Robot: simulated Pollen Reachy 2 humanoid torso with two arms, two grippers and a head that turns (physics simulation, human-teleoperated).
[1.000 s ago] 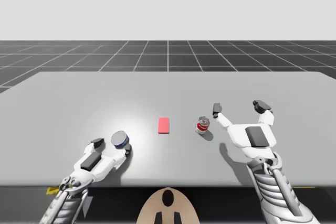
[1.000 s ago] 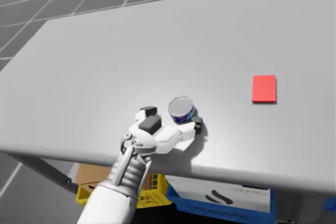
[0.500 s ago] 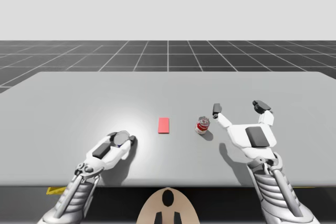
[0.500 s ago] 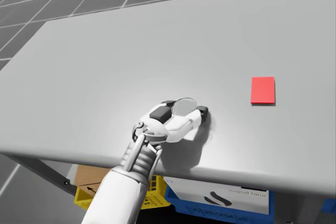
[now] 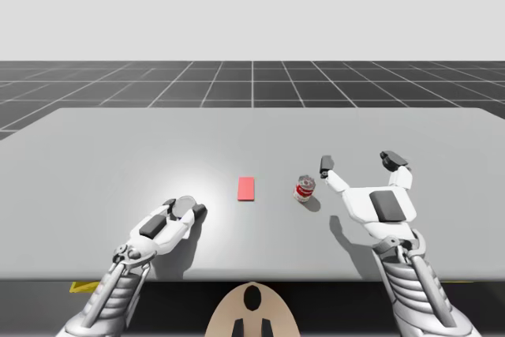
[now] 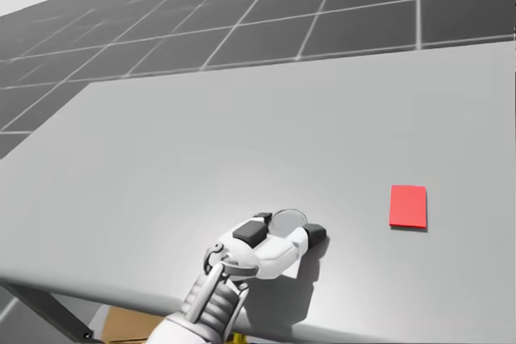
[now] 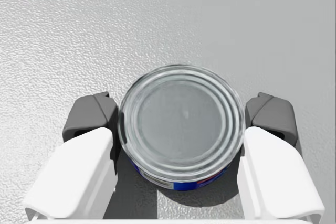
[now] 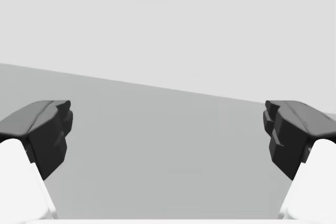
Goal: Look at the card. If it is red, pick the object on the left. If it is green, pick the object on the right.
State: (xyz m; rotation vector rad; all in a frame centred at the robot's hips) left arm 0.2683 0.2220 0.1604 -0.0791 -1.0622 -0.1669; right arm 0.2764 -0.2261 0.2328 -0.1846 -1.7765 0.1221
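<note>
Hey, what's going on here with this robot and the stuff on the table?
The card in the middle of the table is red, so the object on the left is the one to pick. The robot's left gripper is down over that object, a low blue can, with a finger against each side. The can looks to be standing on the table, not yet lifted. The right gripper is open near a small red can, not touching it.

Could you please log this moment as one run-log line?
card: red | left gripper: jaws shut on blue can | right gripper: open | red can: untouched
</note>
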